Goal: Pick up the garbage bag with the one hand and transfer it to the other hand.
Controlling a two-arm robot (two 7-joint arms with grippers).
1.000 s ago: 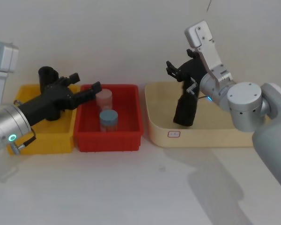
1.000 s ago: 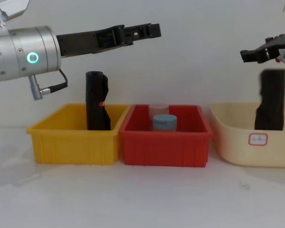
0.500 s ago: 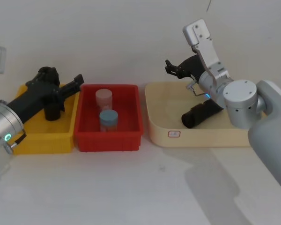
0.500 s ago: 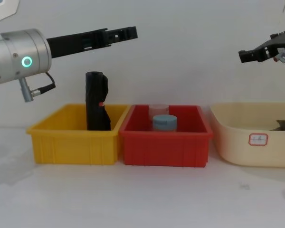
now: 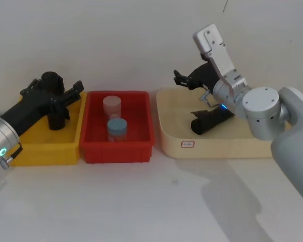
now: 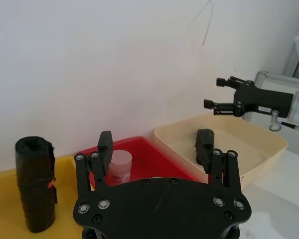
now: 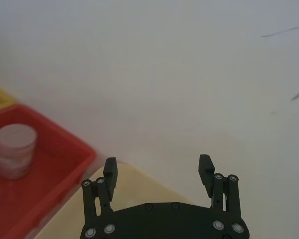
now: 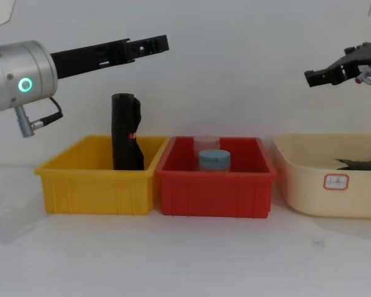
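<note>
Left hand (image 8: 153,45) spread over yellow bin (image 5: 40,151) | right hand (image 5: 181,79) spread above beige tray (image 5: 227,146) — garbage bag (image 5: 211,121) lying flat inside | risk: glossy roll may squirt from an off-centre pinch.

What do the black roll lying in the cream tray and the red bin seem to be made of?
Black roll: probably thin plastic film wound up; crinkled, uneven surface with a dull sheen. Red bin: likely rigid moulded plastic, smooth, slightly glossy; even colour and ribbed front wall.
</note>
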